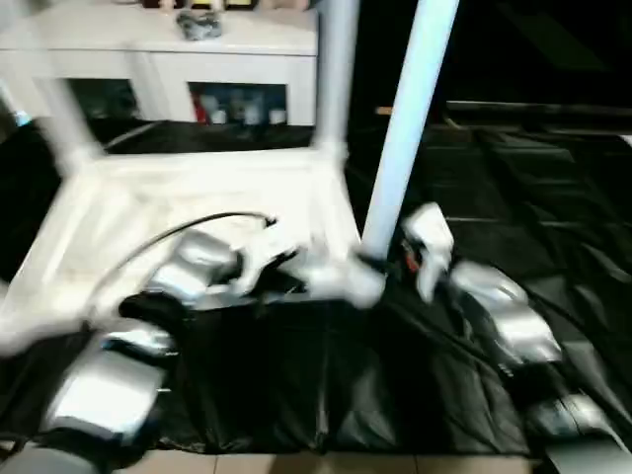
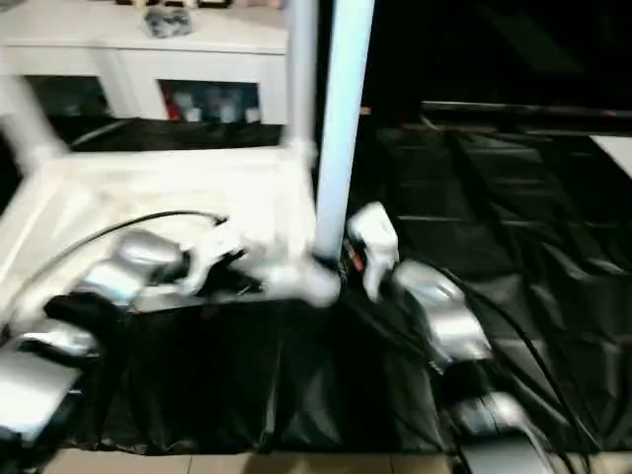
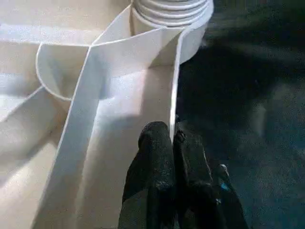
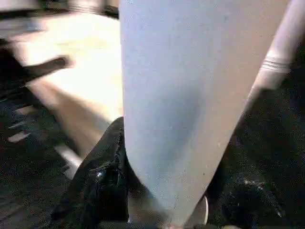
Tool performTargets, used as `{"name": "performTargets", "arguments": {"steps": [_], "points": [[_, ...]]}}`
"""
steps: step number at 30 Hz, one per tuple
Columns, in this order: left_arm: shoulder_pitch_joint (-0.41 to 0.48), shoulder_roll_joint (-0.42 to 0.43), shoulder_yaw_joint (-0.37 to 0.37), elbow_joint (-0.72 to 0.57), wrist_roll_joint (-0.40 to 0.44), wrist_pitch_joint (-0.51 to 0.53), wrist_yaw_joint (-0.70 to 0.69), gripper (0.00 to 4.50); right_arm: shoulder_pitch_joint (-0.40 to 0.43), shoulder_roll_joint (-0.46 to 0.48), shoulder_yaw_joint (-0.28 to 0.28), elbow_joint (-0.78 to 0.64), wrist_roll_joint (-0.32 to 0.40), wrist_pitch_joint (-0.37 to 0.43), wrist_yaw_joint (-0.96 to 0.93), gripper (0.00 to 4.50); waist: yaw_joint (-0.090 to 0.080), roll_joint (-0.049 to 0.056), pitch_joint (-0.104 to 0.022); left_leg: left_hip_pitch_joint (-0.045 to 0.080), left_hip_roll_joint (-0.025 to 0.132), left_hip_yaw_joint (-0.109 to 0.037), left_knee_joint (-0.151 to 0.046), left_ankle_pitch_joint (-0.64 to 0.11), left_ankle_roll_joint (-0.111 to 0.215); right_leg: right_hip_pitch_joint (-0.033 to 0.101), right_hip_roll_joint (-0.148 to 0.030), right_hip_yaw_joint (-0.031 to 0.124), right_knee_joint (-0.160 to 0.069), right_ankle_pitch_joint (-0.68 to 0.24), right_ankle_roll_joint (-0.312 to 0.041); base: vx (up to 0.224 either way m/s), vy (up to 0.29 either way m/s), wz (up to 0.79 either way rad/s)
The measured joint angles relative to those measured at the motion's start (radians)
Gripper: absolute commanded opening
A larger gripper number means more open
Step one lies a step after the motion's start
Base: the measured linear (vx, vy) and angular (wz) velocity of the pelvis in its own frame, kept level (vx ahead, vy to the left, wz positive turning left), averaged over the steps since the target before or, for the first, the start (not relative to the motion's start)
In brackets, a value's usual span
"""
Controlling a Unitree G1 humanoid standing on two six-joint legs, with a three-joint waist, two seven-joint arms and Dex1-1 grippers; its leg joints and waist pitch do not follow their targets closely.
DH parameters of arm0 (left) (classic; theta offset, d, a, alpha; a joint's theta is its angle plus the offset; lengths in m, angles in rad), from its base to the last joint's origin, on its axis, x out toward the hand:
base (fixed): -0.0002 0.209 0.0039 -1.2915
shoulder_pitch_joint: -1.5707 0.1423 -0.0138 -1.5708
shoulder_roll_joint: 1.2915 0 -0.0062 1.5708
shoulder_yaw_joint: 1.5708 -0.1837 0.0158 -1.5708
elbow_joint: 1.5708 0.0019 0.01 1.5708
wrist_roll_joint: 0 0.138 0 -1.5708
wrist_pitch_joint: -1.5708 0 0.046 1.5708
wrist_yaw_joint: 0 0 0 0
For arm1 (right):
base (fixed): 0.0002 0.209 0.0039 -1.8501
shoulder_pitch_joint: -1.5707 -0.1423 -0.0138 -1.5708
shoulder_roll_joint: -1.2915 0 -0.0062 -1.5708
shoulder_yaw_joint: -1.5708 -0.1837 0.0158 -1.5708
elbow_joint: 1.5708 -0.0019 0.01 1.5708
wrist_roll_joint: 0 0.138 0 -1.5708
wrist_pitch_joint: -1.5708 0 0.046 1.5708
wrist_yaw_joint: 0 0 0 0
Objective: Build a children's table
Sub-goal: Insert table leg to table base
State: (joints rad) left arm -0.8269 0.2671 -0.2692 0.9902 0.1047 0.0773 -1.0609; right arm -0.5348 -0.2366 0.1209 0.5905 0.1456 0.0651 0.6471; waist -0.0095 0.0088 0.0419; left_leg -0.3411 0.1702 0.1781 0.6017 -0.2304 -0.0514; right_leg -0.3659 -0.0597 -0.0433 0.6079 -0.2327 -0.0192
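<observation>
R gripper: right gripper (image 4: 167,200) about half open, black fingers (image 4: 102,183) on either side of the long white tapered tube leg (image 1: 407,128), gripping it low down near its base.
L gripper: left gripper (image 3: 172,138) nearly shut, fingertips pinching the thin edge wall of the large white plastic rectangular tabletop (image 1: 197,212).
Tabletop: lies ribbed underside up on black plastic sheeting (image 1: 513,197), in front of a white glass-door cabinet (image 1: 168,69).
Held leg: upright w/ slight tilt, foot at the near right corner socket (image 1: 351,276) of the tabletop.
Other legs: one upright white leg (image 1: 336,69) at the far right corner, another (image 1: 59,123) at the far left.
L wrist view: shows ribs & a threaded round socket (image 3: 171,9) close up, fingertips on the rim beside dark sheeting.
R wrist view: leg fills the gap betw. fingers; second leg (image 4: 281,52) behind.
Head views: both silver forearms reach fwd; left forearm (image 1: 193,267) angled in over the near edge, right forearm (image 1: 504,316) angled in toward the leg base.
</observation>
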Motion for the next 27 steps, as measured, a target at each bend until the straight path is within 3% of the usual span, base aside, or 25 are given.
{"name": "performTargets", "arguments": {"steps": [6,14,19,27], "points": [[0.007,-0.085,0.030,-0.075,-0.001,0.145,0.138,0.00,-0.076,0.058,-0.047,0.112,-0.005,-0.002,-0.176,1.86,0.004,-0.002,0.001,-0.001,0.000,0.000,0.000,0.000,0.000,0.000,0.000,0.000,0.001,0.006,-0.009,0.000,0.000,0.00],[0.045,-0.085,0.036,-0.154,-0.001,0.162,0.170,0.00,-0.139,0.112,-0.105,0.205,0.001,-0.011,-0.230,1.86,-0.003,-0.005,-0.001,-0.002,0.001,0.000,-0.003,0.001,0.003,-0.002,0.001,-0.001,0.001,0.006,-0.008,0.000,0.000,0.00],[0.078,-0.050,0.028,-0.208,0.000,0.162,0.127,0.00,-0.152,0.112,-0.104,0.218,0.001,-0.010,-0.160,1.86,-0.016,-0.010,-0.001,-0.002,0.002,0.000,-0.005,0.000,0.001,-0.003,0.002,-0.001,0.001,0.005,-0.008,0.000,0.000,0.00],[0.095,0.008,0.011,-0.232,-0.005,0.120,-0.006,0.00,-0.145,0.022,-0.060,0.195,0.002,0.014,0.121,1.86,-0.010,-0.021,-0.003,-0.002,0.003,0.000,-0.009,0.000,0.001,-0.004,0.002,-0.002,0.000,0.003,-0.007,0.000,0.000,0.00]]}}
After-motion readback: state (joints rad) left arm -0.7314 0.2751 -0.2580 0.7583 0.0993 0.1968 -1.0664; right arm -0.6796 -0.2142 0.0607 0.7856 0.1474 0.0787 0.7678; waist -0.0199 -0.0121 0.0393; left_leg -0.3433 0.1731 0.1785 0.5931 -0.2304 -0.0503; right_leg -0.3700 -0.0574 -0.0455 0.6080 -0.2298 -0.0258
